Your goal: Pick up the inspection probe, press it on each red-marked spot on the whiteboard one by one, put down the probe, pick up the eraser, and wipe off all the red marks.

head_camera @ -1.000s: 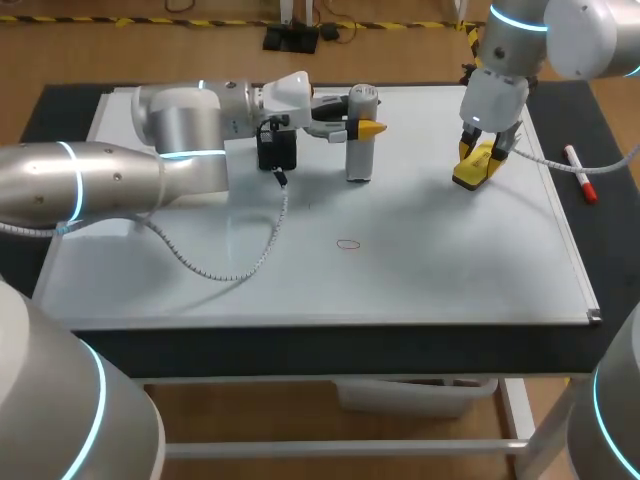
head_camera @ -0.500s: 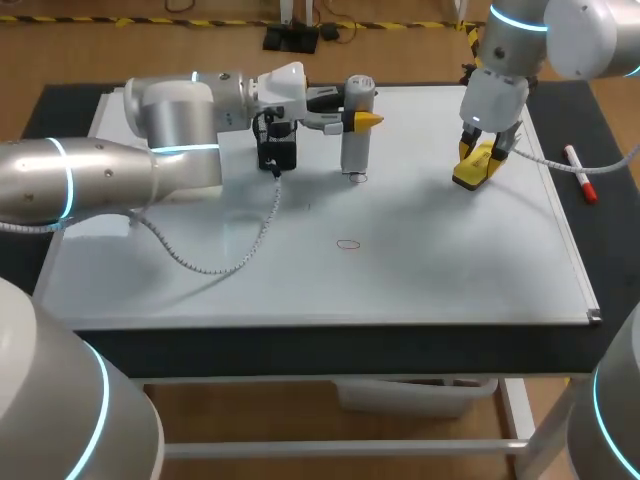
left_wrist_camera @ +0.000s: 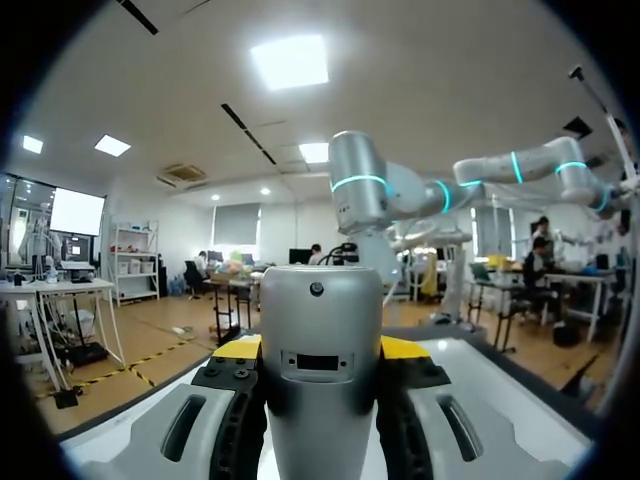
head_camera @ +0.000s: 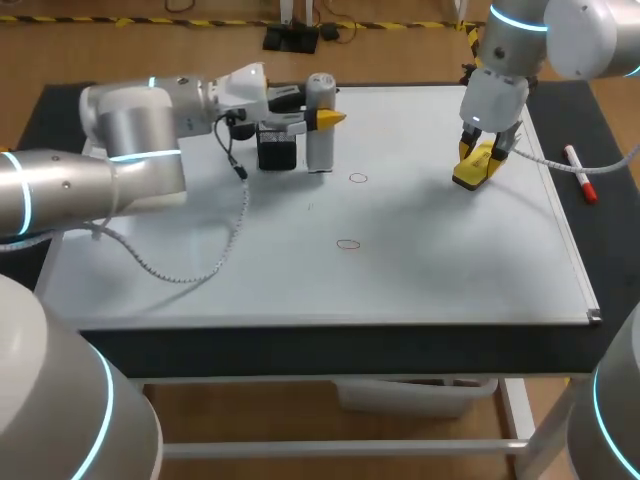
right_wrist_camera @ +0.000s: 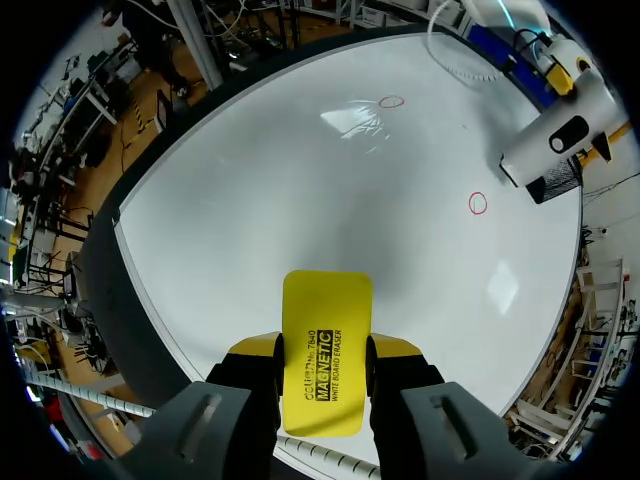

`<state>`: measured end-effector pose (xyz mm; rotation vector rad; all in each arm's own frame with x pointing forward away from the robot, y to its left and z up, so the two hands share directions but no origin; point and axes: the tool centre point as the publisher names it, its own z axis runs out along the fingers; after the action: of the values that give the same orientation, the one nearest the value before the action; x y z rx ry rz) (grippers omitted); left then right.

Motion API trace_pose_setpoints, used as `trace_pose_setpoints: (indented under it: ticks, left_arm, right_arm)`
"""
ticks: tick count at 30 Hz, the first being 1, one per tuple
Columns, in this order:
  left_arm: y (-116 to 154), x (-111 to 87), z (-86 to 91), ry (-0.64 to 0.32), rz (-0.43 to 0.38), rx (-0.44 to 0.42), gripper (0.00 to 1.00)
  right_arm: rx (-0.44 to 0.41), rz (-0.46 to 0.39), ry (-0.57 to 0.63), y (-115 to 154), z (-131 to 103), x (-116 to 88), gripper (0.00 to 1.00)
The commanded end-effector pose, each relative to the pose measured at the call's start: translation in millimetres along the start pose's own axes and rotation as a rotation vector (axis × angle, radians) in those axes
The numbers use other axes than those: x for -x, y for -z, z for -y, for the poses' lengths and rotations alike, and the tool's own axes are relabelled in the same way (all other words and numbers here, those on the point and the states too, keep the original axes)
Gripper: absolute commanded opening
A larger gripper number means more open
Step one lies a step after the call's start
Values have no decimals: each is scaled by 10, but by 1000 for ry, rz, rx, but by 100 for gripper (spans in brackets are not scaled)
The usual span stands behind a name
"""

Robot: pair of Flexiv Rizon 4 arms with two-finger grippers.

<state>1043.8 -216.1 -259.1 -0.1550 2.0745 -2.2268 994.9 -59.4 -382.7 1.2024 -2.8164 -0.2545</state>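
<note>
Your left gripper point(head_camera: 321, 118) pinched the probe point(head_camera: 320, 150) upright, your right gripper point(right_wrist_camera: 322, 365) clamped the eraser point(right_wrist_camera: 327, 310), two red marks point(head_camera: 358, 179) showed on the whiteboard point(head_camera: 430, 270).

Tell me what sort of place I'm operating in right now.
Most likely a robotics lab test bench: a whiteboard lies flat on the table with small red circles drawn on it, the left hand grips a grey inspection probe, and the right hand holds a yellow eraser.

Left fingers point(left_wrist_camera: 237, 348) clamped, horizontal — right fingers point(right_wrist_camera: 250, 352) clamped, downward.
</note>
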Motion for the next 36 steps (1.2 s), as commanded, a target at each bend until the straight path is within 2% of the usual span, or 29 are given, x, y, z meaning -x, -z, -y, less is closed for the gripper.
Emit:
trace_pose_setpoints:
  ticks: [1,12,26,36]
  left_arm:
    - [333,-88,55,-1,44,9,0]
    - [890,12,64,8,128,13,0]
    - [1231,31,180,-13,147,0,0]
    - [1535,37,274,-29,193,-17,0]
  right_arm:
    - [-1,-4,1,10,9,5,0]
    - [-1,-4,1,10,9,5,0]
    - [-1,-4,1,10,9,5,0]
    - [-1,-4,1,10,9,5,0]
